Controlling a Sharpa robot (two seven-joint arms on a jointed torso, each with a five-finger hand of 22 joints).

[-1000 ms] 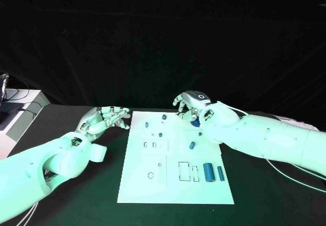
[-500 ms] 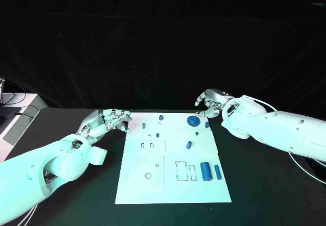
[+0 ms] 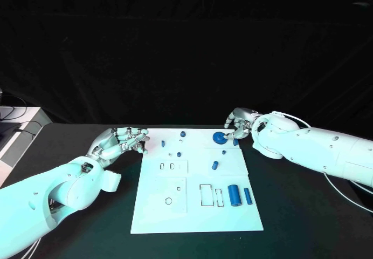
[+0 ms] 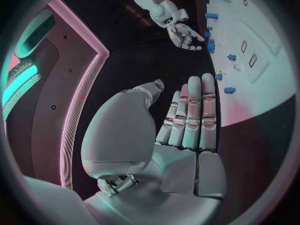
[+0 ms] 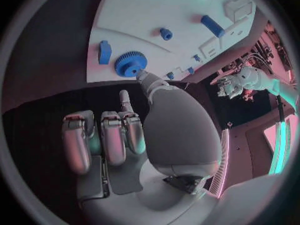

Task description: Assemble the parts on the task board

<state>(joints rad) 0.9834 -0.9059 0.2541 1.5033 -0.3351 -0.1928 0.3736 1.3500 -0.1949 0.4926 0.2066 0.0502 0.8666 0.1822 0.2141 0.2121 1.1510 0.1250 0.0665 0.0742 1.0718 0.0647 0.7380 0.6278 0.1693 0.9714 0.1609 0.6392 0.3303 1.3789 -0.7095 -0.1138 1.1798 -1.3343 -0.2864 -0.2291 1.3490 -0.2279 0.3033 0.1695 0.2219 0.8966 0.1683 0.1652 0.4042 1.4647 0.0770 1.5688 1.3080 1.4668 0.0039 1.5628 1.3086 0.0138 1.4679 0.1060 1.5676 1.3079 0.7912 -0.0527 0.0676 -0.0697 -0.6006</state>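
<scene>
The white task board (image 3: 194, 210) lies in the middle of the black table. A blue gear (image 3: 220, 138) sits at its far right corner. My right hand (image 3: 239, 123) hovers just beyond and to the right of the gear, holding nothing. Its thumb tip (image 5: 142, 75) reaches close to the rim of the gear (image 5: 130, 64). My left hand (image 3: 124, 141) sits off the board's far left corner with its fingers (image 4: 190, 112) straight and empty. A thick blue cylinder (image 3: 235, 195) and a thin blue bar (image 3: 248, 196) lie on the board's near right. Several small blue pegs stand farther back.
Rectangular slots (image 3: 208, 195) and a small oval hole (image 3: 168, 201) mark the board's near half. A blue block (image 5: 104, 52) lies beside the gear. A white cabinet (image 3: 12, 135) stands at the table's far left. A cable (image 3: 346, 197) trails from my right arm.
My right hand lifted off the gear, swung right and uncovered it, then settled back close beside it. My left hand has barely moved. The whole view shifted slightly.
</scene>
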